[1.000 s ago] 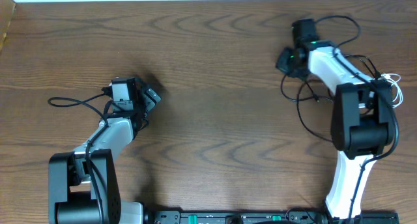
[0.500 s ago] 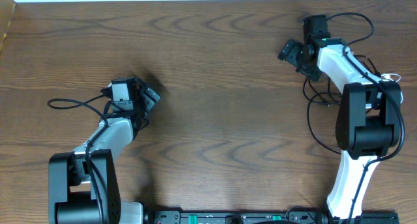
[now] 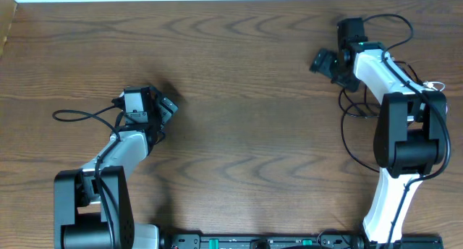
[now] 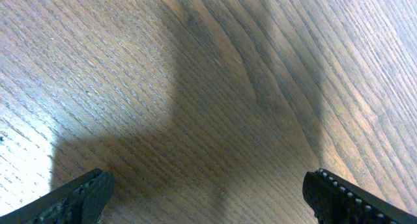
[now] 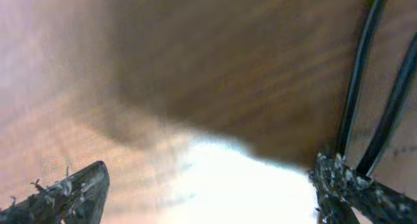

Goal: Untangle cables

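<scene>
Thin black cables lie loose on the table beside my right arm, curving from under its forearm toward the base. A bit of the white cable shows at the arm's far right side. My right gripper sits at the back right, open and holding nothing. In the right wrist view the right gripper spans bare wood, and two black cables run just past its right finger. My left gripper rests at the left, open over bare wood, as the left gripper also shows in its own view.
The wooden table spreads between the two arms. A thicker black wire loops out from the left arm's camera, and another arcs behind the right wrist. The table's back edge runs along the top.
My right gripper has opened and swung back and to the right, leaving the black cables lying by the arm. The left arm has not moved.
</scene>
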`<state>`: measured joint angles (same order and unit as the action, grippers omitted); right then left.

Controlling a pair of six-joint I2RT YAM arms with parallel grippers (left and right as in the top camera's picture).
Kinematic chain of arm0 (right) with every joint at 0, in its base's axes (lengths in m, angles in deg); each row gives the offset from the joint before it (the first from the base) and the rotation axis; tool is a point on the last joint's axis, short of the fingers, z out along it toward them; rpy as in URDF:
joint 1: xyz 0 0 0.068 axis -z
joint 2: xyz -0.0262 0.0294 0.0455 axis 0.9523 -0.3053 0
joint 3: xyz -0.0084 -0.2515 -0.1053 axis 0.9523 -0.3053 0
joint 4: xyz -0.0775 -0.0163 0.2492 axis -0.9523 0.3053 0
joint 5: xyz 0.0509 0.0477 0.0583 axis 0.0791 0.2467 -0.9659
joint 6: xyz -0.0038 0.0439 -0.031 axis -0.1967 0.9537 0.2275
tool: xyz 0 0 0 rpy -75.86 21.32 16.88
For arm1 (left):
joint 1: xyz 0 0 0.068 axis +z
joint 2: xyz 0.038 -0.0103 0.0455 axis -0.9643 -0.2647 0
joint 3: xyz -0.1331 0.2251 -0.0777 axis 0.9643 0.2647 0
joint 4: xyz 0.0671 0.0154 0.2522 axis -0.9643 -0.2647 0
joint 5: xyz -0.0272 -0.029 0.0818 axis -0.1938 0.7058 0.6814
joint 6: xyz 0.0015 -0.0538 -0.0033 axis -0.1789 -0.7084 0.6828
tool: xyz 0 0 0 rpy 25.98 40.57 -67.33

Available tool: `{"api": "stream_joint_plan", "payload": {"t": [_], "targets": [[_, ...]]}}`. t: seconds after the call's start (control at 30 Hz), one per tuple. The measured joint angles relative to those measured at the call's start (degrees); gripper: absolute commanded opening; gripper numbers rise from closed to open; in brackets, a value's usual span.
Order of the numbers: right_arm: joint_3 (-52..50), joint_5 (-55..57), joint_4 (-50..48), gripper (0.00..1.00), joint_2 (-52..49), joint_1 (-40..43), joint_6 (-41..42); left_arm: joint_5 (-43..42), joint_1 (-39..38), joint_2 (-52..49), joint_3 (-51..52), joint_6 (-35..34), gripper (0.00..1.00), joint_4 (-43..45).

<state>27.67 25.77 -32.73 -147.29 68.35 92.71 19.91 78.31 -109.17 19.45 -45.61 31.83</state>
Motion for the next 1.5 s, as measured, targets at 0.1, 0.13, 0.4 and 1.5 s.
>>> {"api": "stream_joint_plan", "payload": {"t": [0.1,0.13,0.4,1.5], "targets": [[-1.7,-1.6,3.7,0.90,2.1,0.2,-2.8,0.0,0.0,0.0,0.0,0.0,0.98,0.0],[-2.3,-1.6,4.7,0.89,3.0,0.0,-3.7,0.0,0.0,0.0,0.0,0.0,0.98,0.0],[-3.7,0.0,8.2,0.88,22.0,-3.9,-8.6,0.0,0.0,0.0,0.0,-0.3,0.98,0.1],[-12.3,11.0,11.6,0.99,100.1,-7.1,-17.4,0.0,0.0,0.0,0.0,-0.6,0.98,0.1]]}}
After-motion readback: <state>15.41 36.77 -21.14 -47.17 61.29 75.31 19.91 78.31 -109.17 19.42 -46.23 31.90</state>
